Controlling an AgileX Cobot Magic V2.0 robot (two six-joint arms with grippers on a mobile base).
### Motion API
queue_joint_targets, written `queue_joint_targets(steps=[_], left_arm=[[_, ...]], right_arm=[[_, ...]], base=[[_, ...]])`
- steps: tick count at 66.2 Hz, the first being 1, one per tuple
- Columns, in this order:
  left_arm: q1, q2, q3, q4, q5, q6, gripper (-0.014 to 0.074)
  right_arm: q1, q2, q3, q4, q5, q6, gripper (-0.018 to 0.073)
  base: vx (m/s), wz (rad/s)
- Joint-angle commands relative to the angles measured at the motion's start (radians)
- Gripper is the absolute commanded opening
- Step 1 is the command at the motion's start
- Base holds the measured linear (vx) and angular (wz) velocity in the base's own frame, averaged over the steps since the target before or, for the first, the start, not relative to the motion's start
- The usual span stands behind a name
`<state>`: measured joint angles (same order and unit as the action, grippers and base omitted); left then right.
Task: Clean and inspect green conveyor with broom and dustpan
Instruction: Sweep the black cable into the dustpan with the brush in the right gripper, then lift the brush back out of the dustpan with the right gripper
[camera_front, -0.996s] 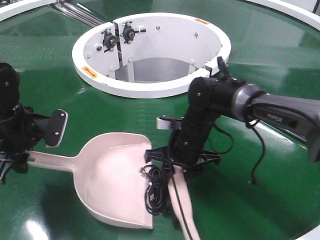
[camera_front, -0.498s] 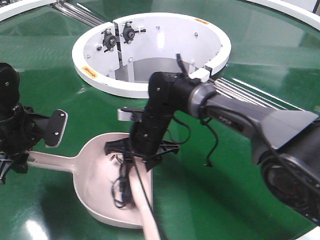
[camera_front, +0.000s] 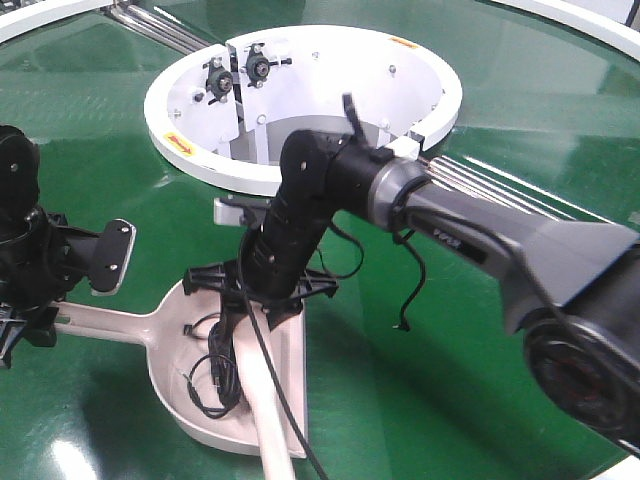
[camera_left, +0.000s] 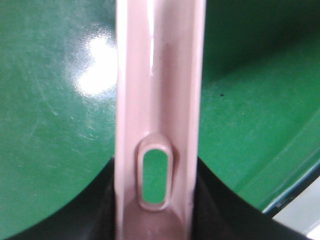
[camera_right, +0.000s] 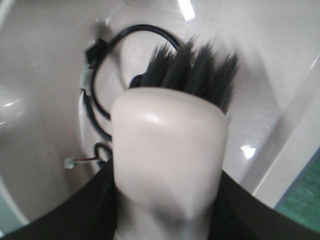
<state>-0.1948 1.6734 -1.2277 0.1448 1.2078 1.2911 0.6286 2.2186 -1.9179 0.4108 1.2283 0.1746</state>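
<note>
Pins the dustpan (camera_front: 165, 365) flat on the conveyor (camera_front: 100, 130) with left fingers (camera_left: 85, 215) closed on its handle, steadying it. Grips the broom (camera_front: 260, 395) in right fingers (camera_right: 75, 220), bristles inside the dustpan, apparently to rake the black cable (camera_front: 215, 375) deeper toward the back.

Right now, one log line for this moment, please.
left gripper shut on dustpan handle | right gripper shut on broom | bristles and black cable inside dustpan
</note>
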Motion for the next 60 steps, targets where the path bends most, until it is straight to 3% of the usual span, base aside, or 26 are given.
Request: queue_joint_targets(steps=[1, 15, 48, 60], left_arm=[[-0.009, -0.036, -0.026, -0.023, 0.01, 0.007, -0.0023], [-0.009, -0.036, -0.026, -0.023, 0.01, 0.007, -0.0023], [-0.009, -0.036, -0.026, -0.023, 0.01, 0.007, -0.0023], [-0.009, -0.036, -0.026, -0.023, 0.01, 0.007, -0.0023]], right_arm=[[-0.017, -0.118, -0.029, 0.02, 0.054, 0.0, -0.001], [-0.067, -0.215, 0.044, 0.016, 0.054, -0.007, -0.0008], [-0.267, -0.421, 0.369, -0.058, 0.054, -0.16, -0.0006], [-0.305, -0.434, 0.41, -0.156, 0.054, -0.162, -0.0006]], base=[[0.0, 0.0], [0.0, 0.0], [0.0, 0.0], [0.0, 0.0]])
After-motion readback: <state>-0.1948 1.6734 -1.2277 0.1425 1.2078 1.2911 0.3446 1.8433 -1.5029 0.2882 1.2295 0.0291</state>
